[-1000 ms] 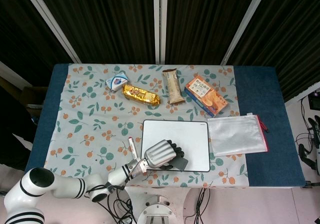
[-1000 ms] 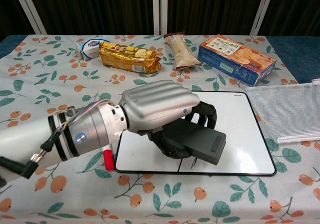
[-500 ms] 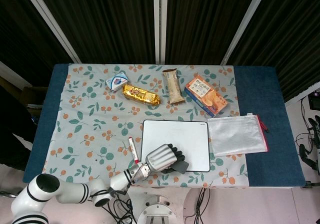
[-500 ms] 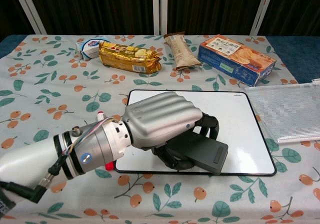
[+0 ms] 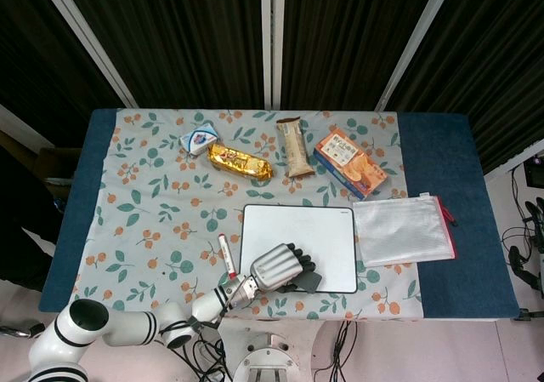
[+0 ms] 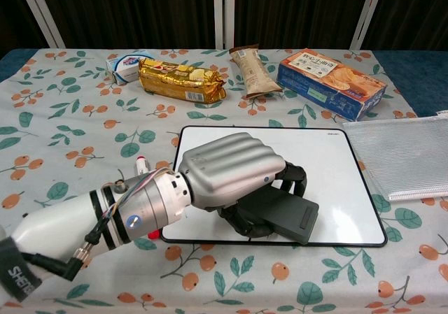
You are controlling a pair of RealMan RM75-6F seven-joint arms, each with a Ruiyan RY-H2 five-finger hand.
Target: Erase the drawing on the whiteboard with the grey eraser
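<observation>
Nearest the robot, the left arm (image 6: 63,226) reaches in low from the lower left, white and rounded, with a banded metal wrist and loose wires at the cuff. Its left hand (image 6: 227,170) lies knuckles-up over the near edge of the whiteboard (image 6: 329,167), the ribbed silver back smooth and glossy, the black fingers (image 6: 292,176) curled down and clasped around the eraser (image 6: 280,212), which it presses flat against the board. The eraser is a dark grey, matte rectangular block with a small recessed slot on top, sitting at the board's near middle. The whiteboard is a flat white rectangle with a thin black rim and rounded corners, and its visible surface looks blank. Just left of the board, partly hidden under the wrist, lies a marker (image 5: 225,255) with a red cap. To the right of the board is a translucent mesh pouch (image 5: 401,230) with a red zip edge, just beside it. All rest on a cloth (image 6: 63,118) printed with orange fruit and green leaves. Farther back stand a small blue and white packet (image 6: 126,65), a shiny gold snack wrapper (image 6: 180,79), a crinkled brown bar wrapper (image 6: 250,69), and an orange and blue cardboard biscuit box (image 6: 330,82). The right hand appears in neither view.
</observation>
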